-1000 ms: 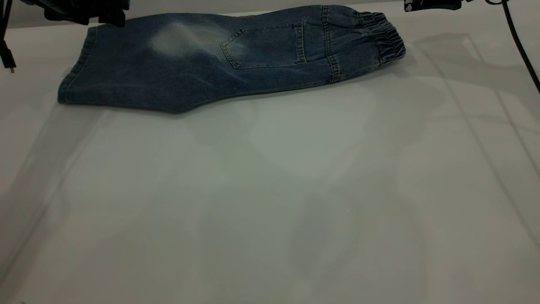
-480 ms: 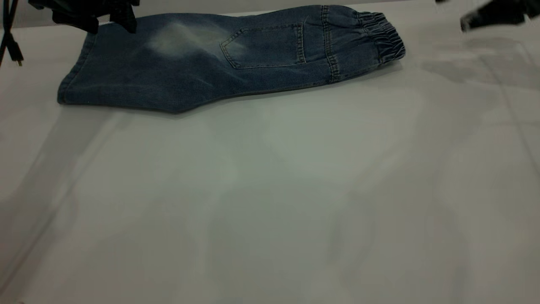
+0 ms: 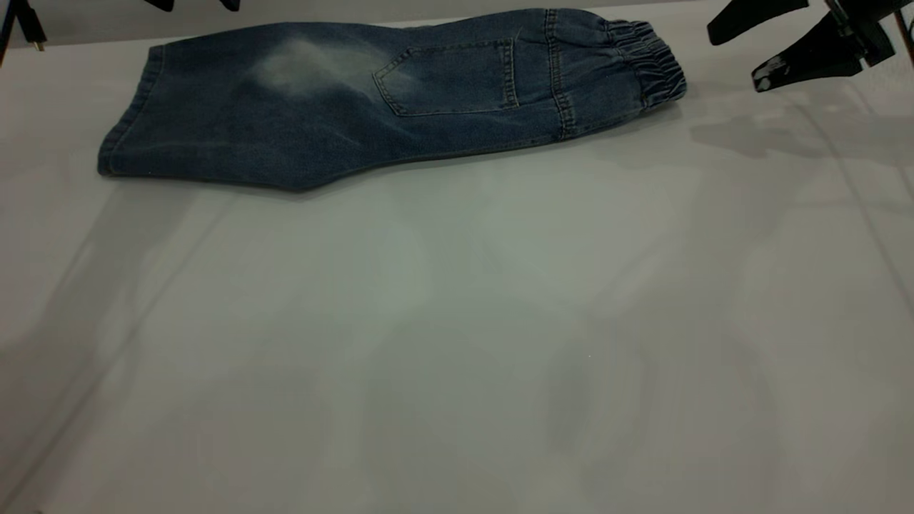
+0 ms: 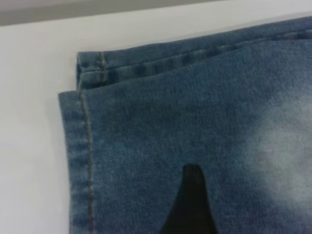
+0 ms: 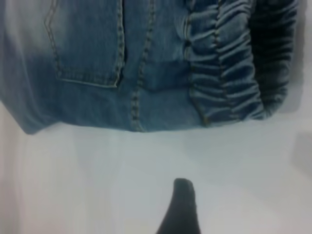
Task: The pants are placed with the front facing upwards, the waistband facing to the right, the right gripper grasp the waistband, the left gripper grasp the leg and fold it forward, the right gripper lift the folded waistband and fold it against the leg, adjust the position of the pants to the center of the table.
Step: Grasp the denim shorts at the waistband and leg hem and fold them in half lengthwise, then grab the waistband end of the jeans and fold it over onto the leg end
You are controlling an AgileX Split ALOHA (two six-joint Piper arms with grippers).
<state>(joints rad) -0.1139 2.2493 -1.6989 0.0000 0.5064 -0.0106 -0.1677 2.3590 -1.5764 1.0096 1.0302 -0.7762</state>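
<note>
Exterior view is showing you the pants (image 3: 385, 100) lying folded lengthwise at the far edge of the table (image 3: 457, 343), long axis running left to right, back pocket (image 3: 446, 75) up. The waistband (image 3: 646, 61) is pointing toward the right gripper (image 3: 732, 53), which is hanging just beside it, above the table, jaws spread and empty. That arm is the nearer one for the next fold. The left gripper (image 3: 193, 4) is hovering over the leg (image 3: 214, 121) end; its jaws are open.
</note>
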